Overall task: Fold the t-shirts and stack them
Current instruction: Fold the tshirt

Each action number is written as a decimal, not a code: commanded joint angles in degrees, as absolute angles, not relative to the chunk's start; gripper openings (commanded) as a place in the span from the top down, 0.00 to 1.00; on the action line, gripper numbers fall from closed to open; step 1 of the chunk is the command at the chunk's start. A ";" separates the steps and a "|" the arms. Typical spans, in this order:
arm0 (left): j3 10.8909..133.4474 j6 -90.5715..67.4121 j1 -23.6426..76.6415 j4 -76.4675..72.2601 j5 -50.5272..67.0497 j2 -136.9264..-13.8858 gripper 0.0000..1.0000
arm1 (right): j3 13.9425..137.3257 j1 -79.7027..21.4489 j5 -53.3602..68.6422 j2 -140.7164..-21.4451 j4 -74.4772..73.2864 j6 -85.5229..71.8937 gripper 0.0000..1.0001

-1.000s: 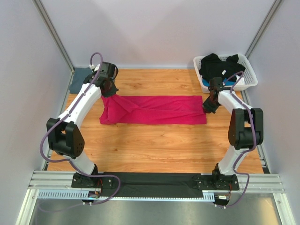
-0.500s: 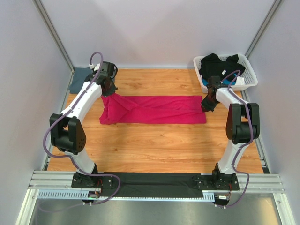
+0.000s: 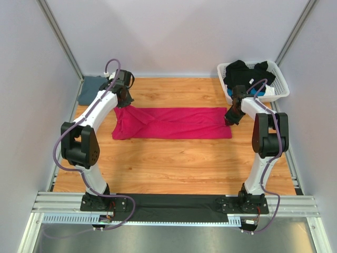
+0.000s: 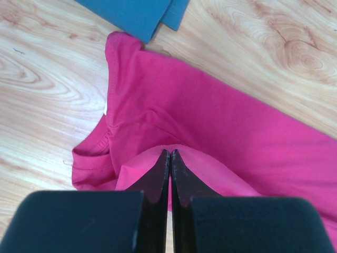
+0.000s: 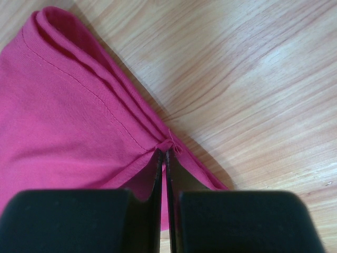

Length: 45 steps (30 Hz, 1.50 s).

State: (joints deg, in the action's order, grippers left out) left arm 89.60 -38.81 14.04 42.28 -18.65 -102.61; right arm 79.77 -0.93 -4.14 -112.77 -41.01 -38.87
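Now the magenta-pink cloth t-shirt (image 3: 174, 123) lies as a long left-to-right band toward the far side: left gripper (image 4: 169, 158) pinches its far left end, right gripper (image 5: 164, 155) its right edge, both jaws clamped on fabric.

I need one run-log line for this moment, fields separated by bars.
left gripper: shut on pink shirt | right gripper: shut on pink shirt | blue shirt: folded, aside
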 commanded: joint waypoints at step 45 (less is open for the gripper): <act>101.95 -20.22 16.87 28.39 -3.52 -114.78 1.00 | 81.47 -0.62 -1.85 -113.47 -40.43 -37.53 1.00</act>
State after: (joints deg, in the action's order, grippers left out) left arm 98.63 -21.76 16.34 29.91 -4.51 -113.71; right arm 81.06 -0.93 -2.44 -113.54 -41.28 -38.09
